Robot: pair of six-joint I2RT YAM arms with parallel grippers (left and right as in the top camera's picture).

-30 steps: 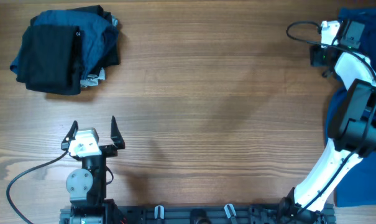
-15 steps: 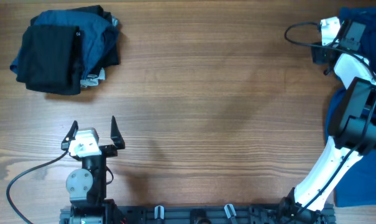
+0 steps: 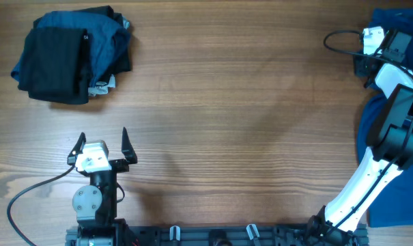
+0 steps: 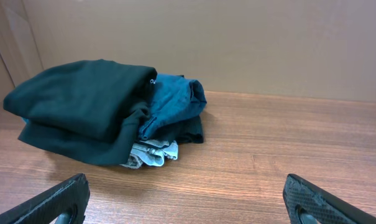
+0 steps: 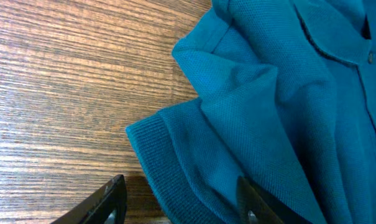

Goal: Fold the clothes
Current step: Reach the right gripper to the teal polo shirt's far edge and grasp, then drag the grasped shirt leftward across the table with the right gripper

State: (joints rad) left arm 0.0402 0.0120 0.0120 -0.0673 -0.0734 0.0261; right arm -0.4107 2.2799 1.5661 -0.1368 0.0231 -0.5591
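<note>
Looking through the right wrist camera, I am seeing the right gripper (image 5: 178,200) hanging low with its jaws spread and gripping nothing. The polo shirt (image 5: 268,106) is lying just ahead of it and off to its right, bunched in soft folds. A ribbed sleeve cuff (image 5: 151,144) is reaching down between the two fingers.

From overhead, the shirt is running along the table's (image 3: 226,102) right edge, its long axis going near to far, and part of it is spilling past the frame. The right arm is plainly the nearer one. The left gripper (image 3: 102,140) is sitting released at the front left, well apart from the shirt.

I am judging that the smooth wood to the shirt's left is giving room to drag and spread it. The dark folded pile (image 3: 69,55) is occupying the far left corner.
</note>
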